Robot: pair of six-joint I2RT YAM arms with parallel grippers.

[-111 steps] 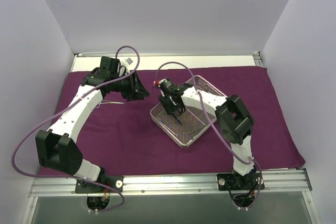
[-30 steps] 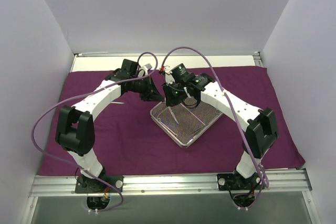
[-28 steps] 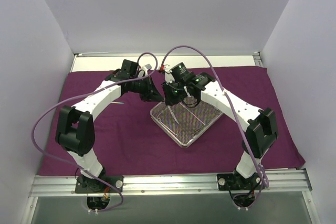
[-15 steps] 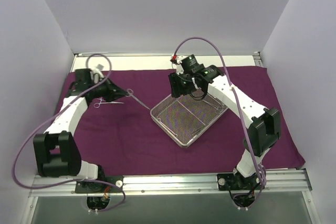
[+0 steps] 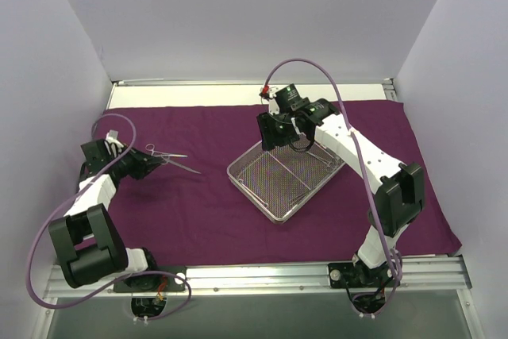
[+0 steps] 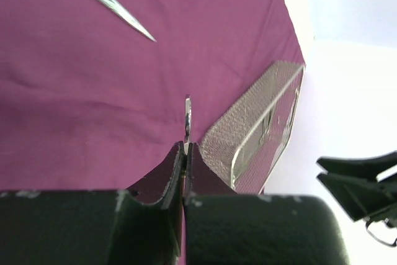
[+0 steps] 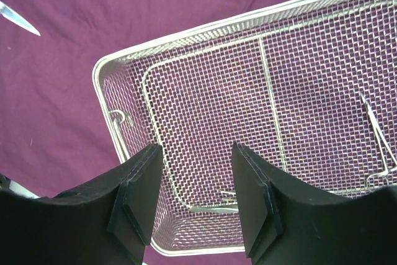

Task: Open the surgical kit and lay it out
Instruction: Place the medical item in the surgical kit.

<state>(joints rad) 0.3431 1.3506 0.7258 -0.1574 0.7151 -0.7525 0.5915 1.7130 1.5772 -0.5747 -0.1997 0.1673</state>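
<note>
White walls enclose a surface draped in purple cloth [image 5: 206, 212], the wire-mesh tray [image 5: 275, 217] near its middle. At the cloth's left side the left end effector [image 6: 186, 150] is clenched on a thin silver instrument [image 6: 187, 113]; the right end effector [image 7: 195, 172] hangs released above the tray

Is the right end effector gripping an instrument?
No, the right end effector is open above the wire-mesh tray, with nothing between its fingers.

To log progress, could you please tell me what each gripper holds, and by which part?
The left gripper pinches a thin metal instrument, its pointed end sticking out; the handle end is between its fingers. The right gripper is open and empty.
</note>
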